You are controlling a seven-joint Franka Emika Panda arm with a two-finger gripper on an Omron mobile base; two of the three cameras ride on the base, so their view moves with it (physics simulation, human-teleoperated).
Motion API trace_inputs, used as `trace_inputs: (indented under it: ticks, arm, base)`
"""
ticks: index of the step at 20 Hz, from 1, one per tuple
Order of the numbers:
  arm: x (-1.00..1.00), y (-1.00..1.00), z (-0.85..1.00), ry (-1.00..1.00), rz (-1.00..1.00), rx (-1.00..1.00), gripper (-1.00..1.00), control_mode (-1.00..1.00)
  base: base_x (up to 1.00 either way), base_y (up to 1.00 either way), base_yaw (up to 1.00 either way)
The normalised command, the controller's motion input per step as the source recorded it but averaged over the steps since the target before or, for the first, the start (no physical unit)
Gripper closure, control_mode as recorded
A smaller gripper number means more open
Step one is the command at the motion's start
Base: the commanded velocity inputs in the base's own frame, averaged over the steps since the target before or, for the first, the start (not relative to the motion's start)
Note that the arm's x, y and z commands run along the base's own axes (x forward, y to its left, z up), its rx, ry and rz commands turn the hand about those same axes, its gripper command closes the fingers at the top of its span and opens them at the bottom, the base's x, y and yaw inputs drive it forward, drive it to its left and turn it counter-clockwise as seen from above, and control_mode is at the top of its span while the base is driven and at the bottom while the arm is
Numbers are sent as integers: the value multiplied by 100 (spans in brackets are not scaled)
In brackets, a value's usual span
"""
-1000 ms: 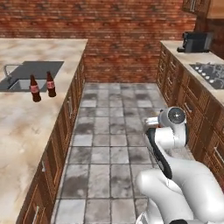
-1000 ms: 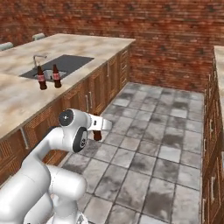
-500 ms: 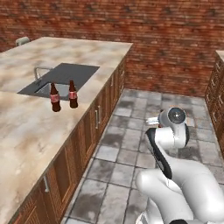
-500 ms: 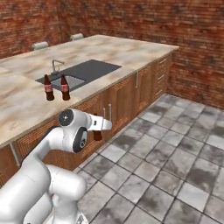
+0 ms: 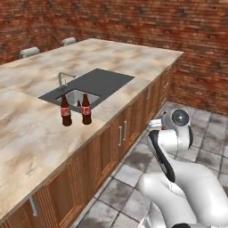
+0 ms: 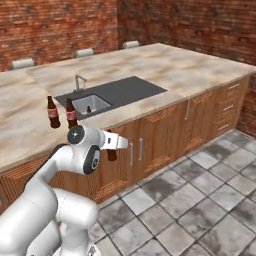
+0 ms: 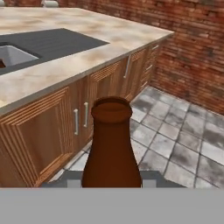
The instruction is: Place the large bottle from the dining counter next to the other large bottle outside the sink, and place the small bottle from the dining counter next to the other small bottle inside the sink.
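1. I see the gripper (image 6: 113,145) clamped on a brown bottle (image 7: 111,146), held over the tiled floor in front of the wooden cabinets (image 6: 165,131) (neck toward the hand camera).
2. Two large bottles (image 5: 66,111) (image 5: 86,109) stand upright, side by side on the marble counter (image 5: 31,133), just outside the sink (image 5: 80,95).
3. A small bottle (image 6: 88,109) sits inside the basin.
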Motion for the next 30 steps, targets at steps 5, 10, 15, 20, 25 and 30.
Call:
trace_inputs:
  ticks: [5,10,15,20,25,30]
  arm:
    - [0,0,0,0,0,0,100,100]
    - [0,0,0,0,0,0,100,100]
    - [0,0,0,0,0,0,100,100]
    - [0,0,0,0,0,0,100,100]
    - [0,0,0,0,0,0,100,100]
    - [0,0,0,0,0,0,100,100]
  base:
    - [82,-67,49]
    - [65,-57,52]
    - [33,-32,52]
    - [29,-24,50]
    - [29,-27,48]
    - [23,-43,45]
